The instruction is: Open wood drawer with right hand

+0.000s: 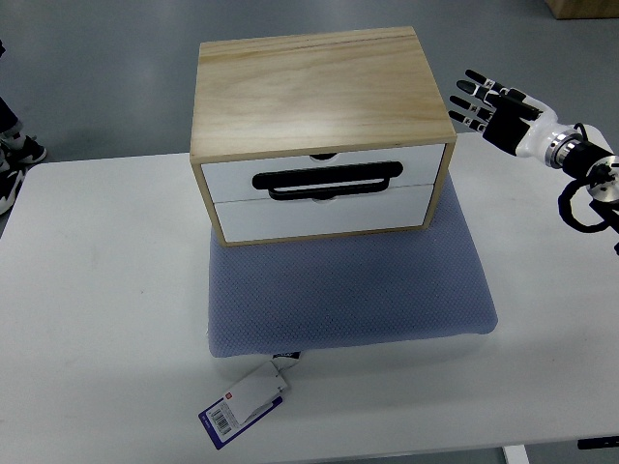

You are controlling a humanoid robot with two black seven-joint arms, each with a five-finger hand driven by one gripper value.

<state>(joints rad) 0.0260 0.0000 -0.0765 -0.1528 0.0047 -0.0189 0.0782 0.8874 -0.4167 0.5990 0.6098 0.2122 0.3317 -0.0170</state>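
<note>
A wooden drawer box point(314, 135) with a pale pine shell sits at the rear edge of a grey-blue cushion pad point(348, 295), which in turn lies on a white bench point(97, 319), seen from steeply above. The box shows two white drawer fronts, one above the other, both flush with the frame and shut. A black bar handle point(327, 180) runs across the lower part of the upper drawer front point(324, 172), and the lower drawer front point(324, 213) carries a small finger notch at its top edge (a matching notch shows at the top of the upper front).

The right robot hand point(488, 104) comes in from the picture's right edge, hovering beside the box's upper right corner, near it but not touching it. Its black fingers point(474, 89) are spread and extended toward the box, and it holds nothing; a white palm shell and a metal wrist with black cabling trail off behind it to the right. The handle is well apart from the hand.

A white and blue barcode tag point(242, 404) on a short strap hangs off the pad's front edge and lies flat on the bench. At the far left edge, beyond the bench, part of the robot's black and white left arm shows above the grey floor.
</note>
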